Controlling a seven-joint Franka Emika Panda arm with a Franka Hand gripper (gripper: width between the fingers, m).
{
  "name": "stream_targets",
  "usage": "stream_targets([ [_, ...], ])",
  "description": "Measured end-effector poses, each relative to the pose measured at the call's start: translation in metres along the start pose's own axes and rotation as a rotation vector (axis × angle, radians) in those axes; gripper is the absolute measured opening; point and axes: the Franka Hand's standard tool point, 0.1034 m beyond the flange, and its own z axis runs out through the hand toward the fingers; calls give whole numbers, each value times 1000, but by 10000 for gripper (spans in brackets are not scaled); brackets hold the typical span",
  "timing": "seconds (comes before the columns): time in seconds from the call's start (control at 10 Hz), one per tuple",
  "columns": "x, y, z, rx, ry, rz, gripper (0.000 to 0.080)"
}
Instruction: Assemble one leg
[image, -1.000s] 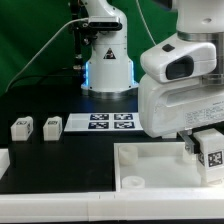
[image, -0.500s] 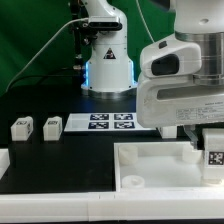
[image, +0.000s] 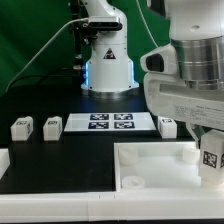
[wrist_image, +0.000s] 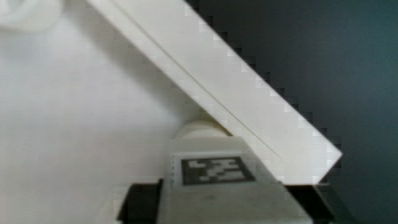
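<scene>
Leg (wrist_image: 217, 168): pinched by end effector (wrist_image: 217, 202) (fingers (wrist_image: 143, 205) cut off by frame), at tray (image: 150, 152) rim, contact unclear. Spare leg (image: 168, 126), far side: partly hidden behind arm (image: 190, 70).

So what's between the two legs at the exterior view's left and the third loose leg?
The marker board, flat on the table, seen in the exterior view.

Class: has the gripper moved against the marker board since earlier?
Yes. The gripper, holding a leg, swung toward the exterior view's right, uncovering another leg beside the marker board.
</scene>
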Motion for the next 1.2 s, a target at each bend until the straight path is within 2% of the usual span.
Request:
stream_targets([
  [0.2,-3,-1,2,63,-9,310,297],
  [0.3,-10,-3,2,49,-19,401,296],
  [0.4,-9,-3,2,54,-27,488,296],
  [0.6,-9,-3,3,54,-27,453,296],
  [0.7,-9,-2,3,52,-26,415,510],
  [0.8,-9,-1,3,51,-26,388,510],
  [0.9,-3,1,2,52,-18,291,623],
  [1.1,12,7,-4,50,14,-61,641],
  [1.2,12,6,-5,20,53,-192,649],
])
